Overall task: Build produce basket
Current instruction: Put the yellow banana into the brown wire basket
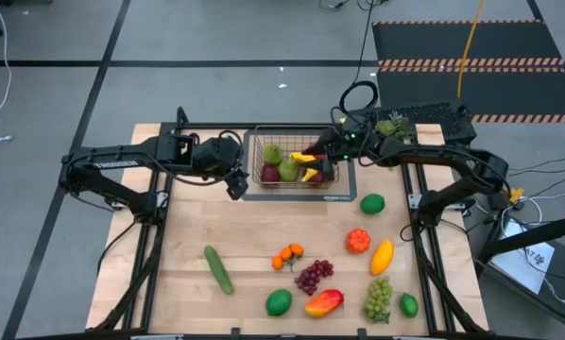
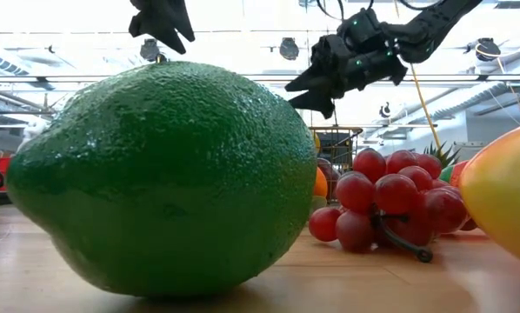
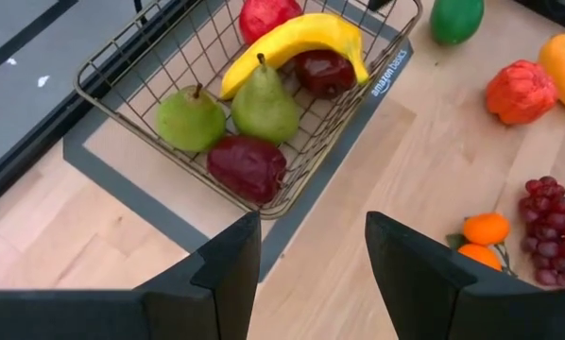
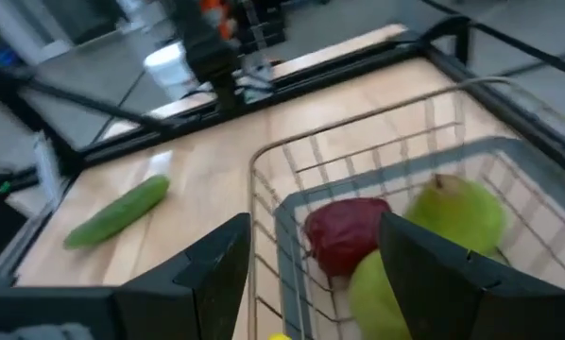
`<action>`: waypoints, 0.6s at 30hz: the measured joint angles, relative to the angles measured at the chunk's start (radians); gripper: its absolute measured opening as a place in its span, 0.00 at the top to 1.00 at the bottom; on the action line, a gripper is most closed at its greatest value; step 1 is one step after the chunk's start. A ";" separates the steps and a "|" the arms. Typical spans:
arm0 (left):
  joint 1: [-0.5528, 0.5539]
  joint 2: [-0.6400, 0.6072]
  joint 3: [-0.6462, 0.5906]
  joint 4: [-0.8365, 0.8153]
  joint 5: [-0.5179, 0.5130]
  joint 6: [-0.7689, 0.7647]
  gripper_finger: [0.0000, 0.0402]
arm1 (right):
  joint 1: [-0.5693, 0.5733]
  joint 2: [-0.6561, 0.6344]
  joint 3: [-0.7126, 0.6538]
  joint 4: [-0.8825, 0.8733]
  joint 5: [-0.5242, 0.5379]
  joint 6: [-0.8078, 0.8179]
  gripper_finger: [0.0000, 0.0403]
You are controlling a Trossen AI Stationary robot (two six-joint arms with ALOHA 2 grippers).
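Observation:
The wire basket (image 1: 287,162) stands on a grey mat at the table's far middle. It holds two green pears (image 3: 233,109), a banana (image 3: 297,42) and dark red apples (image 3: 247,165). My left gripper (image 3: 311,227) hangs open above the wood just off the basket's near left corner (image 1: 235,186), with nothing between its fingers. My right gripper (image 4: 316,227) hovers open over the basket's right part (image 1: 328,156), also with nothing in it. More produce lies on the table's near half: a cucumber (image 1: 218,268), oranges (image 1: 287,255), purple grapes (image 1: 313,276) and a mango (image 1: 324,302).
Green grapes (image 1: 379,297), a yellow fruit (image 1: 382,255), a red-orange fruit (image 1: 358,240) and green round fruits (image 1: 372,202) lie at the near right. A spiky pineapple-like piece (image 1: 391,125) sits behind the right arm. A large green fruit (image 2: 164,174) fills the low view.

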 joint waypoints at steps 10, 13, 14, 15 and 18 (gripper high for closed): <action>0.003 0.000 0.000 0.000 -0.003 -0.029 0.52 | 0.003 -0.209 0.001 -0.375 0.151 0.095 0.45; 0.004 0.000 0.000 0.000 -0.017 -0.026 0.52 | 0.019 -0.215 0.001 -0.436 0.149 0.028 0.49; 0.005 0.000 0.000 0.000 -0.023 -0.026 0.52 | 0.025 -0.210 0.001 -0.450 0.149 -0.004 0.51; 0.007 0.000 0.000 0.000 -0.027 -0.026 0.52 | 0.031 -0.200 0.001 -0.454 0.148 -0.033 0.54; 0.018 0.000 0.000 0.000 -0.029 -0.023 0.52 | 0.045 -0.160 0.001 -0.455 0.149 -0.089 0.61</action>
